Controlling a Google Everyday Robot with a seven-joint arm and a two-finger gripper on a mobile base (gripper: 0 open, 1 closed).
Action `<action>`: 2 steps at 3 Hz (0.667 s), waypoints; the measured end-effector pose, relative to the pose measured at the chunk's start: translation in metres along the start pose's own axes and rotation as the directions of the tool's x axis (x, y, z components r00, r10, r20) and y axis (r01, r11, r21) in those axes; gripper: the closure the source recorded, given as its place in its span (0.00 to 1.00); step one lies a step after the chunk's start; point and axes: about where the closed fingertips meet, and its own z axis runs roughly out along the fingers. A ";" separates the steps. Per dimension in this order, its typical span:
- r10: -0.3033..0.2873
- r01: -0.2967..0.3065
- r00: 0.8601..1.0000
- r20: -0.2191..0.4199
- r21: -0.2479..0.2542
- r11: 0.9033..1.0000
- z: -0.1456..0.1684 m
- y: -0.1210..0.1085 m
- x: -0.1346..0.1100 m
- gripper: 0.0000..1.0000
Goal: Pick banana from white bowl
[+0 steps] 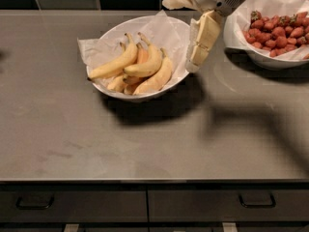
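The white bowl (pixel 126 27), lined with crinkled white paper, stands on the grey counter left of centre and holds several bananas. The banana (pixel 157 79) is pale yellow, gently curved, and lies at the right of the pile with its short dark-tipped stem pointing up. An orange-tinted banana (pixel 141 56) and a long slim yellow one (pixel 112 64) lie to its left. My gripper (pixel 179 35) hangs from the top of the view at the bowl's right rim, open and empty, with one cream finger (pixel 203 40) pointing down beside the bowl. It is above and right of the banana, not touching it.
A second white bowl (pixel 270 61) full of red strawberries stands at the back right, close to my arm. The grey counter (pixel 145 144) stretches toward the front edge, with dark drawers below. A dark tiled wall runs along the back.
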 end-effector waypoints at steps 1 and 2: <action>0.000 0.000 1.000 0.004 0.014 1.000 0.001 -0.004 -0.002 0.00; -0.011 0.011 0.999 0.040 0.009 1.000 0.014 -0.014 -0.006 0.00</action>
